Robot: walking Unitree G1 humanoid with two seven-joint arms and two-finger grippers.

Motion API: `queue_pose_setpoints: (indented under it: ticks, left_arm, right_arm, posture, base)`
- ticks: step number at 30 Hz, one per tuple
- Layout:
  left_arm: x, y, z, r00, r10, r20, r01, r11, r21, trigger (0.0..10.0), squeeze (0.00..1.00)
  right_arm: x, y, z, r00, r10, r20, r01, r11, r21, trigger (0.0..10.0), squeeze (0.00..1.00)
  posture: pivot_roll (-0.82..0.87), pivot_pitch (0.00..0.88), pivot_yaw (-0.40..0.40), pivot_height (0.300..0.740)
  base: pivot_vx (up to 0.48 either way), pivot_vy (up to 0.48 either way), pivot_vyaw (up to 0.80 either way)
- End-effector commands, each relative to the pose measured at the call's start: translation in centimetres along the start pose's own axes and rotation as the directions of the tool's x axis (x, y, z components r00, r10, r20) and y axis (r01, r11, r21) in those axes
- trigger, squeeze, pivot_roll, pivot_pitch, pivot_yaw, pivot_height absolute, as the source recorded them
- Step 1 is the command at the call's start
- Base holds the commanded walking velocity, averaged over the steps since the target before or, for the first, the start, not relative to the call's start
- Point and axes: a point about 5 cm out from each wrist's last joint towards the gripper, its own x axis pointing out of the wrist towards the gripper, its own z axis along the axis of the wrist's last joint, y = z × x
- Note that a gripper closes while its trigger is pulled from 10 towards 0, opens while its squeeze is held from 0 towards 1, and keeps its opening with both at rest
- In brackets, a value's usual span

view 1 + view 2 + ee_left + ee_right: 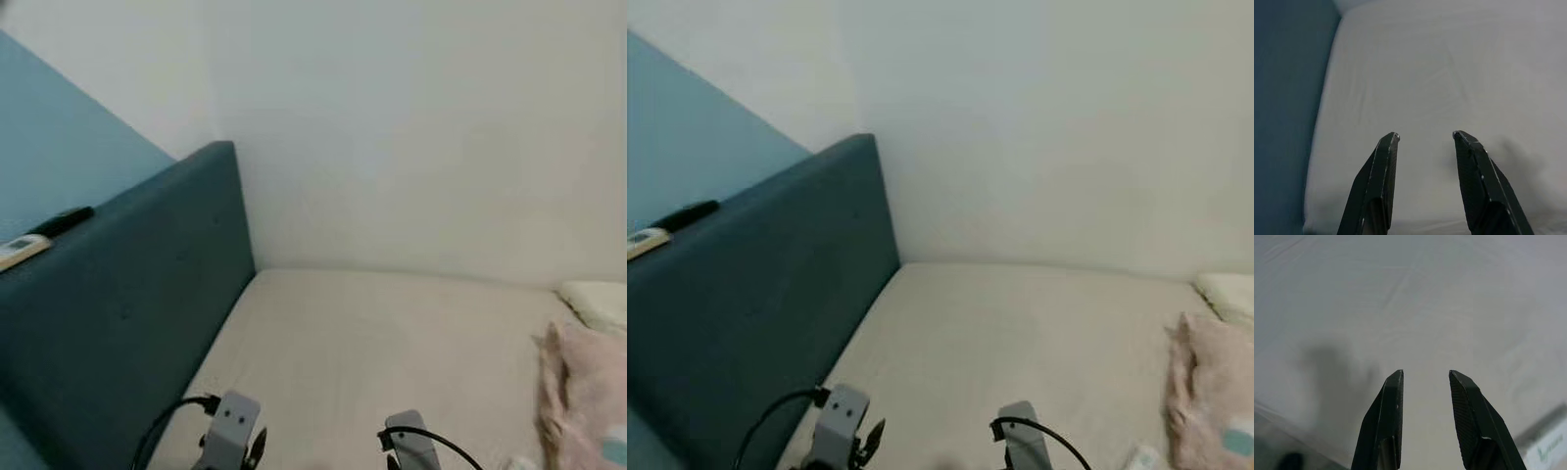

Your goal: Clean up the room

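**Bed corner, both hands spread above the sheet**

Where the blue wall [59, 127] meets the white wall [421, 127], a dark teal headboard [127, 294] runs along the left of the bed [392, 333]. On its top edge lie a black remote [61, 221] and, just beside it, a pale remote [20, 251], cut off by the frame edge. A cream sheet covers the mattress, smooth apart from faint creases.

Low in the head views, the two silver wrists with black cables enter from the bottom edge. The left hand [1422, 139] hovers over the sheet close to the headboard, fingers released and apart, gripping nothing. The right hand [1425, 377] hangs likewise above bare sheet, fingers spread and empty.

At the far right, a pink crumpled cloth [583, 392] lies on the bed, partly cut off, with a cream pillow [598, 299] behind it. A small white item [1143, 457] beside the cloth is too cropped to identify.
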Motion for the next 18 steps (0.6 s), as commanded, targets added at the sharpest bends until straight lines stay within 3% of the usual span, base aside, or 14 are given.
queue_pose_setpoints:
  ticks: [1, 3, 11, 18]
  left_arm:
    - [-0.32, 0.29, -0.53, 1.0, 0.005, -0.022, -0.005, 1.0, 0.007, 10.0, 0.0]
    - [-0.31, 0.32, -0.54, 1.0, 0.003, -0.024, -0.002, 1.0, 0.012, 10.0, 0.0]
    - [-0.23, 0.19, -0.36, 1.0, -0.009, -0.019, 0.01, 0.999, 0.04, 10.0, 0.0]
    - [-0.1, 0.2, -0.3, 1.0, -0.013, -0.017, 0.013, 0.999, 0.042, 10.0, 0.0]
  right_arm:
    - [-0.09, 0.34, -0.34, 1.0, 0.006, -0.014, -0.006, 1.0, 0.009, 10.0, 0.0]
    - [-0.1, 0.15, -0.33, 1.0, -0.007, -0.012, 0.008, 0.999, 0.044, 10.0, 0.0]
    - [-0.1, 0.03, -0.36, 1.0, -0.019, -0.015, 0.02, 0.999, 0.048, 10.0, 0.0]
    - [-0.16, 0.07, -0.43, 1.0, -0.022, -0.015, 0.023, 0.998, 0.056, 10.0, 0.0]
  posture:
    - [-0.01, 0.098, 0.005, 0.74]
    - [-0.01, 0.1, 0.006, 0.74]
    - [-0.01, 0.1, 0.01, 0.74]
    - [-0.01, 0.099, 0.012, 0.74]
  base:
    - [0.0, 0.0, 0.8]
    - [0.0, 0.0, 0.4]
    - [0.0, 0.0, 0.0]
    - [0.0, -0.381, 0.0]
